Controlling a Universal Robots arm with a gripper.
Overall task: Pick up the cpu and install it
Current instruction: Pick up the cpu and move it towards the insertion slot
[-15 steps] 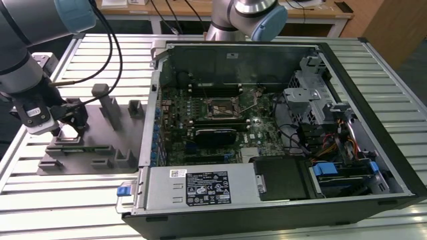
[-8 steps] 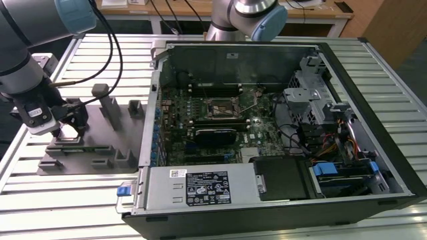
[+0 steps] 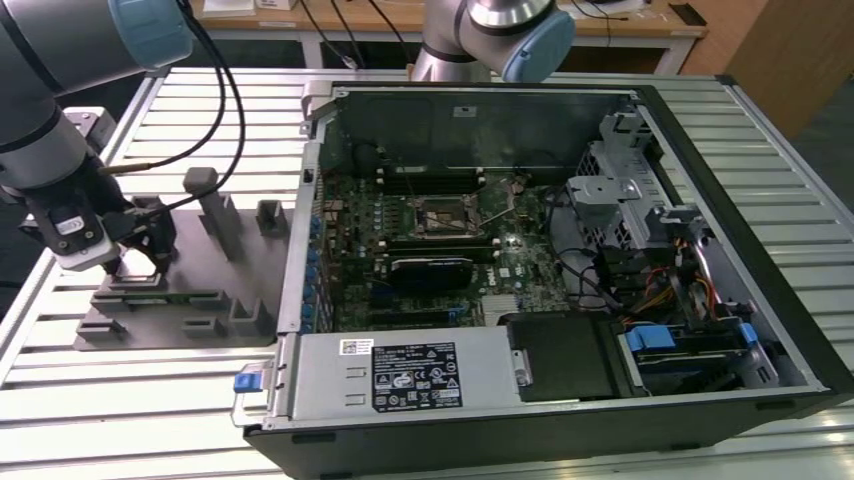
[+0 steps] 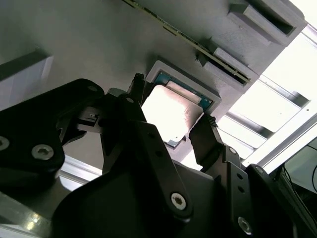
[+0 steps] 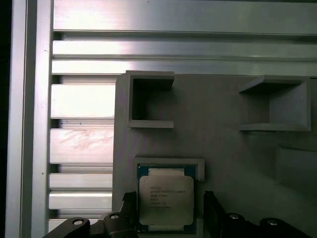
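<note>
The cpu [image 5: 165, 201] is a small square chip with a silver top plate and a thin green rim. It lies flat in a walled pocket of the grey fixture plate [image 5: 223, 158]. My gripper [image 5: 169, 199] stands open over it, one black finger on each side of the chip and a small gap showing at each edge. The second wrist view has the cpu [image 4: 171, 111] between the same two fingers of the gripper [image 4: 172, 103]. In the exterior view the gripper [image 3: 134, 262] hangs low over the fixture plate [image 3: 200, 325] at the exterior view's left.
An open computer case [image 3: 747, 250] lies to the exterior view's right of the plate, with the motherboard's socket [image 3: 441, 217] near its middle. Grey posts [image 3: 214, 215] and empty pockets [image 5: 148, 101] rise from the plate. A thin memory stick [image 4: 208, 54] stands in a slot nearby.
</note>
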